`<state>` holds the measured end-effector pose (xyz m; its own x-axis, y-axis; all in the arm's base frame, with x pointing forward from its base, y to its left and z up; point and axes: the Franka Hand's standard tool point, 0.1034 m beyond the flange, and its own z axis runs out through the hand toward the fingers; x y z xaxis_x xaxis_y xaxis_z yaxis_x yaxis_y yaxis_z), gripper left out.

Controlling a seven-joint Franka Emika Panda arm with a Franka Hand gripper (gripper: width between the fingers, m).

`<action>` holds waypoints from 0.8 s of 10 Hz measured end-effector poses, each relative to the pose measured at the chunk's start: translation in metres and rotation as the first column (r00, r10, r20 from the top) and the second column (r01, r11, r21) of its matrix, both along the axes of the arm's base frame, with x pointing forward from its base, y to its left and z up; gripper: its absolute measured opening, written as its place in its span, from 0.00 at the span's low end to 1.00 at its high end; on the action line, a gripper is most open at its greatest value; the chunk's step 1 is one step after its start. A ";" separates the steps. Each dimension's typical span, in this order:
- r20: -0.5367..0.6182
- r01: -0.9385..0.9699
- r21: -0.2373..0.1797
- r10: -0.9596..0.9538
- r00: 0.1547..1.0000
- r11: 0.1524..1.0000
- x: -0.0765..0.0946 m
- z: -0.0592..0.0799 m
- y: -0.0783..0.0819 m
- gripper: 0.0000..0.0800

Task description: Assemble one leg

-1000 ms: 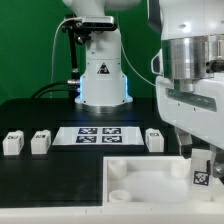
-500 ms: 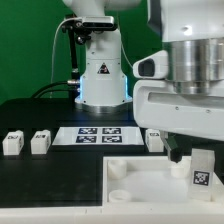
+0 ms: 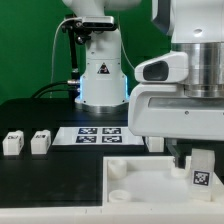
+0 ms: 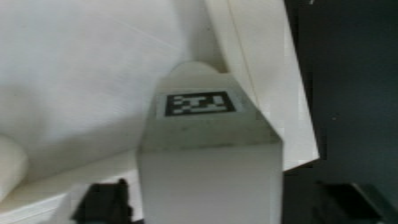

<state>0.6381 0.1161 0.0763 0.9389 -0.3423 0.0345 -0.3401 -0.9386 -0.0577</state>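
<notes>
In the exterior view, the arm filled the exterior view's right, and its pincer (image 3: 200, 160) hung low over the near corner of the big white panel (image 3: 140, 178). A tagged leg (image 3: 200, 172) stood upright between the fingers, its lower end down at the panel's surface near that corner. It stood straight up, most likely so that its end could meet a corner hole squarely. Whether it was already seated cannot be told from here. The panel lay flat on the black desk (image 3: 40, 180) with another corner hole (image 3: 117, 169) showing, open side up, so that a leg could go in from above. Beyond the panel lay the marker board (image 3: 98, 134). 2 spare legs (image 3: 12, 143) (image 3: 40, 142) waited well apart from the panel, beside the marker board, and a 3rd (image 3: 154, 141) peeked out behind the arm.

In the wrist view, the leg (image 4: 208, 140) ran up the middle with its tag facing the camera. The 2 dark fingertips (image 4: 103, 198) were still clear of its sides, so the pincer was not yet closed on it. The panel's raised rim (image 4: 267, 80) passed just beside the leg, which suggests the leg was kept tight to the corner for alignment.
</notes>
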 end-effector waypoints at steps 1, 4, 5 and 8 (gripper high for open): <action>-0.006 0.104 0.006 -0.104 0.995 0.995 0.000 0.000 0.000 0.44; -0.028 0.472 0.003 -0.472 0.881 0.881 -0.003 -0.001 -0.005 0.37; -0.039 0.604 -0.002 -0.604 0.796 0.797 -0.004 -0.001 -0.007 0.37; -0.087 0.972 -0.025 -0.969 0.231 0.234 -0.010 -0.001 -0.006 0.37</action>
